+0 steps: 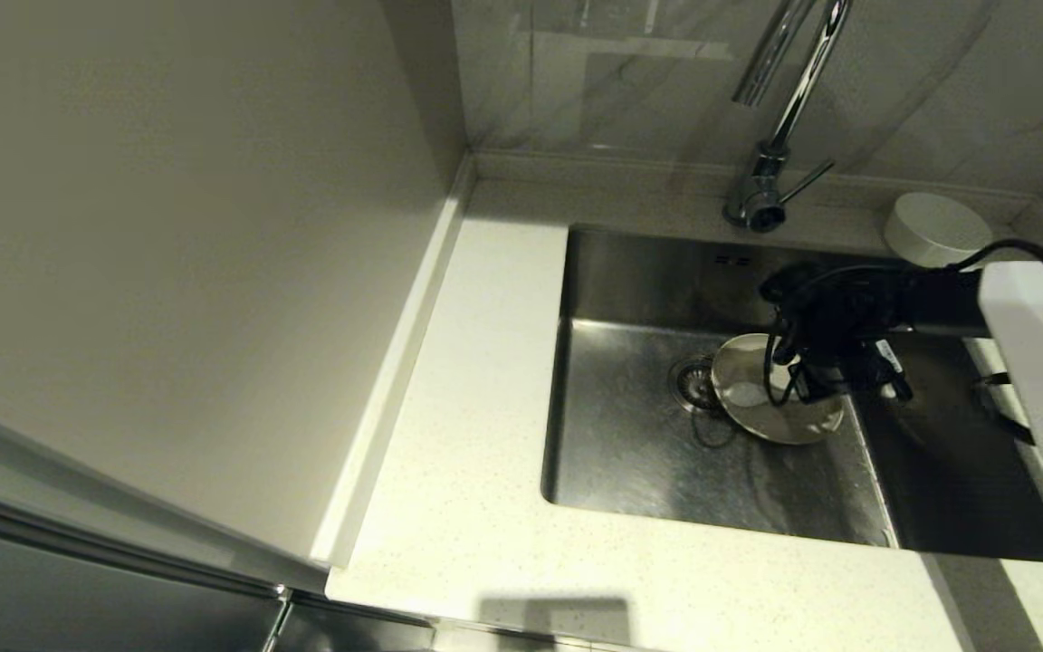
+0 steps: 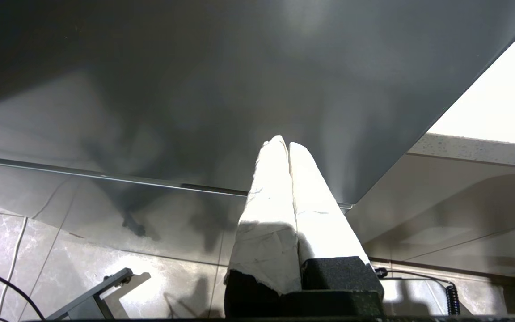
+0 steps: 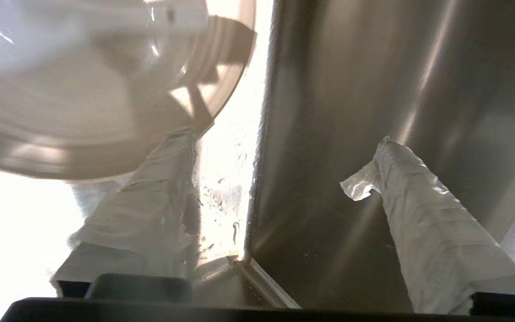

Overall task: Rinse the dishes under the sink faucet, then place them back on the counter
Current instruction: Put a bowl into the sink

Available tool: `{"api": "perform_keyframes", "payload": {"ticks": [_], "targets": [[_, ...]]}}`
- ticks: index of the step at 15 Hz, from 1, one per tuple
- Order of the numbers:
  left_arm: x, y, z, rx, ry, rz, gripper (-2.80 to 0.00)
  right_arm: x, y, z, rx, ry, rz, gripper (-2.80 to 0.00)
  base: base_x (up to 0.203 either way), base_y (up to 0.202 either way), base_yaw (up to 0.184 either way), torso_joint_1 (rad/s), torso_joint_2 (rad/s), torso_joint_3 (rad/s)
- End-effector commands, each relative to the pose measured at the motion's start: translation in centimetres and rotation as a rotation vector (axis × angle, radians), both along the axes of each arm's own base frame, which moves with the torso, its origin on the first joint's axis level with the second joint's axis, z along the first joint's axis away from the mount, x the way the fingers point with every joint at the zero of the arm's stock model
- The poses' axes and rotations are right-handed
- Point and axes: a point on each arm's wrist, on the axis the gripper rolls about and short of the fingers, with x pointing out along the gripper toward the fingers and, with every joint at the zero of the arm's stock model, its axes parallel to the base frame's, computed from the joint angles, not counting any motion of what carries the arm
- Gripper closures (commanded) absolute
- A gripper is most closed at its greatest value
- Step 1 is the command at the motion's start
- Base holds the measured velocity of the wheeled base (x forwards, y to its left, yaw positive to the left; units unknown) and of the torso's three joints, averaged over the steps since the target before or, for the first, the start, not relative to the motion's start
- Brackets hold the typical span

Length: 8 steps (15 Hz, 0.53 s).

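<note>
A cream plate (image 1: 789,418) lies in the steel sink (image 1: 630,453) beside the drain strainer (image 1: 692,380), under the chrome sink faucet (image 1: 779,118). My right gripper (image 1: 807,376) hovers just over the plate's right side. In the right wrist view this gripper (image 3: 284,138) is open with nothing between its fingers. The plate (image 3: 83,89) sits outside the gap, its rim at the tip of one finger (image 3: 168,179). A small white bowl (image 1: 933,228) stands upside down on the counter (image 1: 467,407) at the back right. My left gripper (image 2: 284,143) is shut and parked low beside a dark cabinet front.
The faucet's thin lever (image 1: 807,179) points to the right above the sink's back rim. The sink's right wall (image 3: 351,89) stands close to my right gripper. A beige wall panel (image 1: 168,226) borders the counter on the left.
</note>
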Motion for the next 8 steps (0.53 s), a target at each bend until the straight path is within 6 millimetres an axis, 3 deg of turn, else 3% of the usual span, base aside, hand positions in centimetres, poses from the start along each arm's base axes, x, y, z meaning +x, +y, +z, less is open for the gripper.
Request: {"api": "perform_keyframes", "payload": {"ticks": [1, 4, 8], "targets": [[0.0, 0.0, 0.0, -0.001, -0.003, 0.001, 0.0, -1.8, 0.0, 5.1, 0.033, -0.112, 0.018, -2.8, 0.0, 0.0, 0.0, 0.0, 0.0, 0.0], [0.0, 0.0, 0.0, -0.001, -0.003, 0.001, 0.0, -4.4, 0.3, 9.3, 0.09, -0.199, 0.067, -2.8, 0.0, 0.0, 0.0, 0.0, 0.0, 0.0], [0.0, 0.0, 0.0, -0.001, -0.003, 0.001, 0.0, -9.1, 0.3, 13.2, 0.106, -0.233, 0.14, -2.8, 0.0, 0.0, 0.0, 0.0, 0.0, 0.0]]}}
